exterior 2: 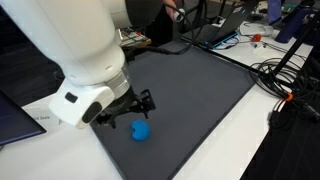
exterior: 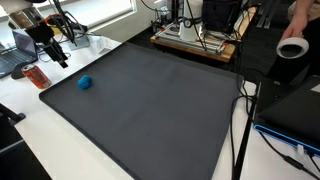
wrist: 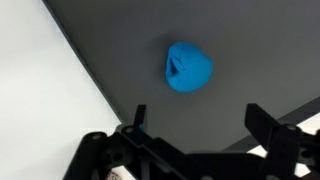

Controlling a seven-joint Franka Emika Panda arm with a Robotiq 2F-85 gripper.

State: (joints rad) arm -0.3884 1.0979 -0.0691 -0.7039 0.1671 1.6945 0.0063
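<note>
Item: blue object [wrist: 187, 68], lying on the dark worktop [exterior: 170, 100] near its edge. Gripper [exterior 2: 143, 103] hovering just above it, fingers [wrist: 262, 122] spread wide, holding nothing. Step, judging: approaching. Next move is calling for centring, descending, closing.

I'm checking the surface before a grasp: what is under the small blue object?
The blue object lies on a dark grey mat over a white table. The patch right beneath it is hidden by the object. The open claw hangs above, apart.
</note>
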